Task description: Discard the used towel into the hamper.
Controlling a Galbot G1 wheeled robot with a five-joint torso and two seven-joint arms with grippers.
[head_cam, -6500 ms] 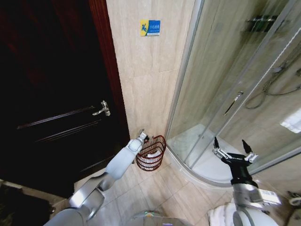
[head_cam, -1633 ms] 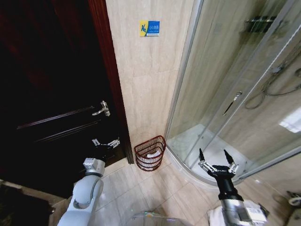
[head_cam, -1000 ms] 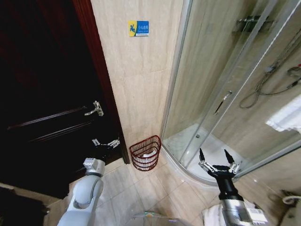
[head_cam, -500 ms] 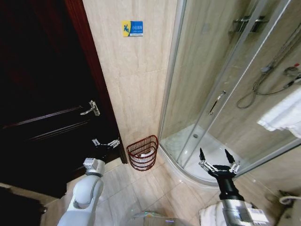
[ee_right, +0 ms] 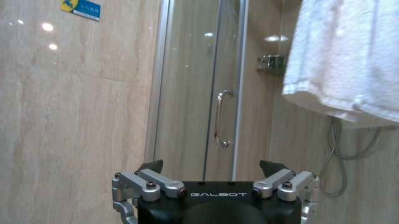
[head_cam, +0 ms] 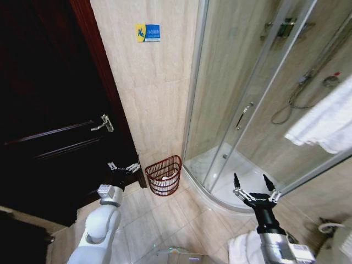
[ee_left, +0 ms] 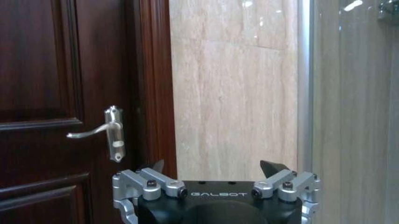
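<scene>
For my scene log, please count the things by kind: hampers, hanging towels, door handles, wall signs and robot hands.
Hamper: 1
Hanging white towel: 1
Door handles: 2, the wooden door's lever and the shower door's handle
Blue wall sign: 1
Robot hands: 2, left hand and right hand, both open
Total: 7

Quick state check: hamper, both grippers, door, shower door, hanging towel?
hamper: upright on the floor, something white inside
left gripper: open, empty, raised left of the hamper
right gripper: open, empty, in front of the shower
door: shut
shower door: appears shut
white towel: hanging at right
</scene>
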